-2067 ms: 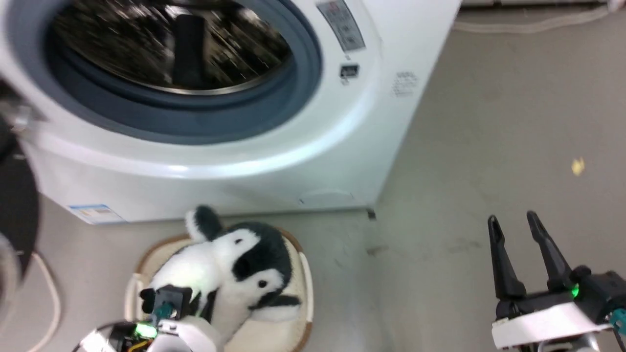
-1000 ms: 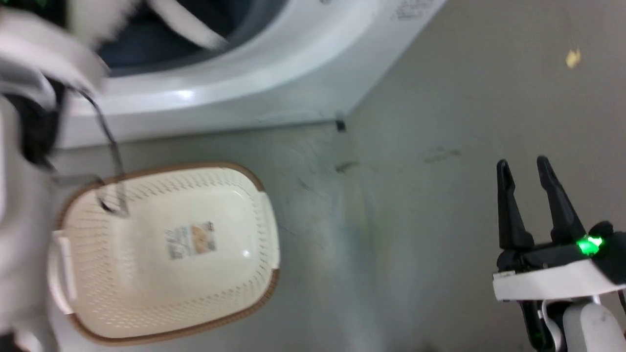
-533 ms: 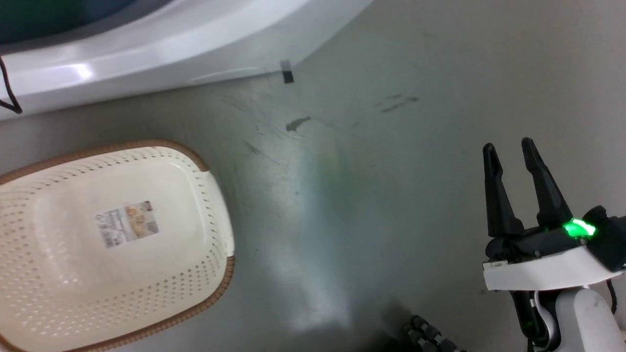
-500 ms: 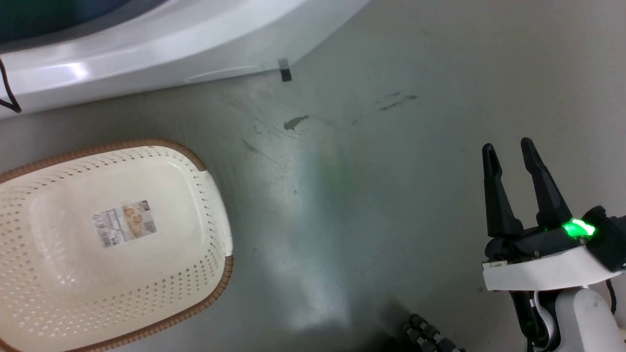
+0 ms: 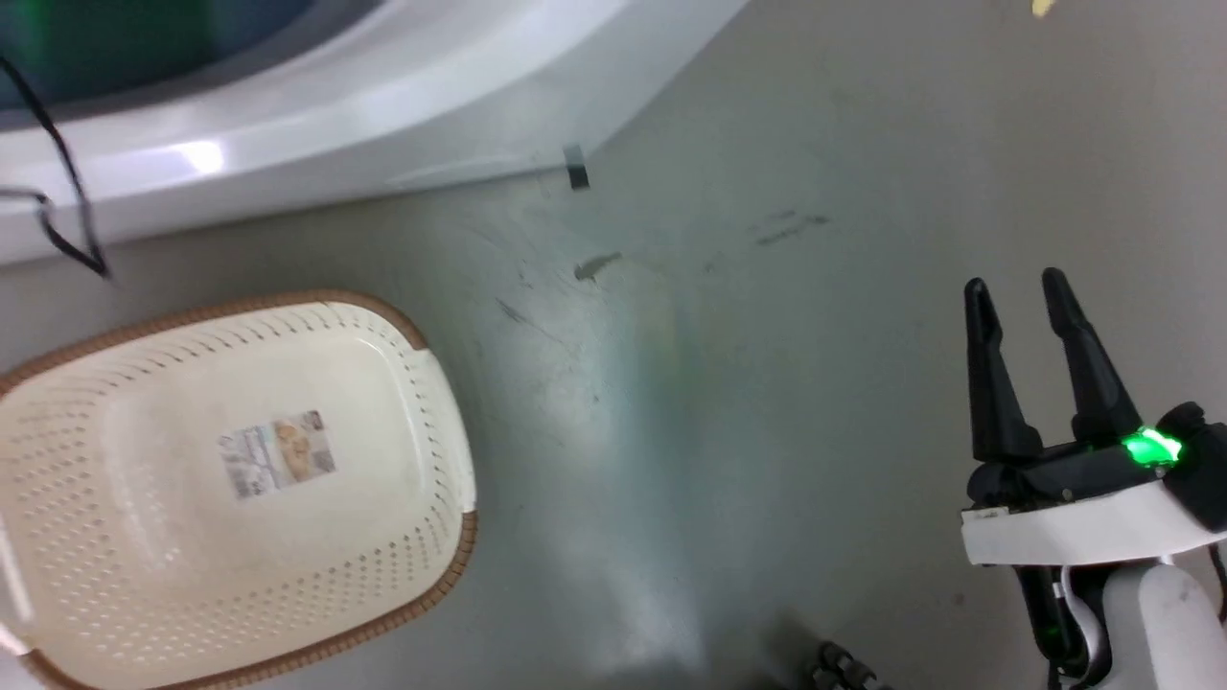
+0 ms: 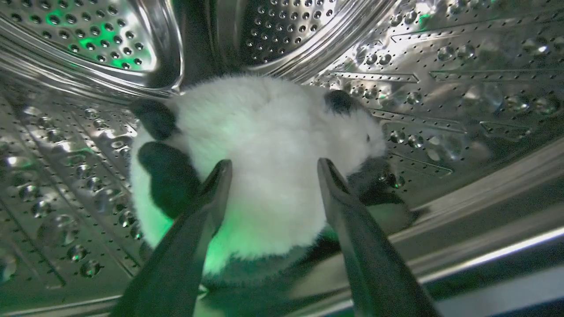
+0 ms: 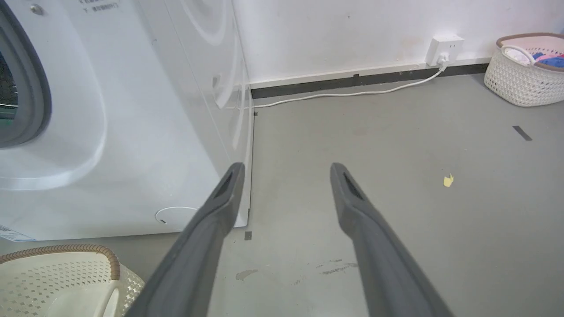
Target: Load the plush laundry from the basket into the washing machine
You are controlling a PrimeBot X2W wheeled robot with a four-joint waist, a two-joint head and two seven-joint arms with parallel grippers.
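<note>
The plush laundry (image 6: 264, 145), a fluffy white toy with black ears and limbs, lies inside the washing machine's shiny perforated drum (image 6: 440, 66). My left gripper (image 6: 274, 169) is open inside the drum, its two dark fingers spread just in front of the plush and not pinching it. The cream basket (image 5: 383, 537) with its brown rim sits on the floor at the lower left of the head view, holding nothing but its label sticker. Above it is the washing machine (image 5: 335, 125). My right gripper (image 5: 1014, 285) hangs open over bare floor at the right, holding nothing.
A black cable (image 5: 67, 211) dangles in front of the machine at the upper left. In the right wrist view a second basket (image 7: 524, 79) with clothes stands by the far wall, near a socket (image 7: 445, 46) and its white cord. A yellow scrap (image 7: 448, 180) lies on the grey floor.
The plush, in the basket under my left gripper two seconds ago, now lies in the drum, leaving the basket bare. The head camera has tilted and shifted. My right gripper stays open.
</note>
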